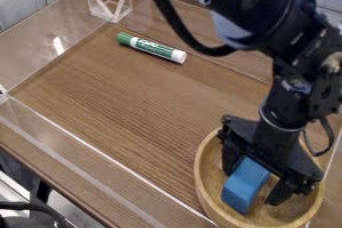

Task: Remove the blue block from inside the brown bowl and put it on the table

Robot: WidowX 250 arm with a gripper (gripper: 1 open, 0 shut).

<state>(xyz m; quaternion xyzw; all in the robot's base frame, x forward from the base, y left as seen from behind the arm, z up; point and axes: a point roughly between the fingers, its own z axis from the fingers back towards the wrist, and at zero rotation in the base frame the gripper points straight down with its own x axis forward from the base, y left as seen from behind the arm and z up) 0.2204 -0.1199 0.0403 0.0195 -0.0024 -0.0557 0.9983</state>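
Observation:
The blue block (246,187) lies inside the brown bowl (211,186) at the table's (120,97) near right corner. My gripper (261,179) is lowered into the bowl with its jaws open, one black finger on each side of the block's upper end. The block rests on the bowl's floor and I see no grip on it. The arm's dark body rises above the bowl and hides the bowl's far rim.
A green-and-white marker pen (150,46) lies on the far middle of the tabletop. Low clear acrylic walls (40,37) run along the left and back edges, with a clear corner piece (107,4) at the far left.

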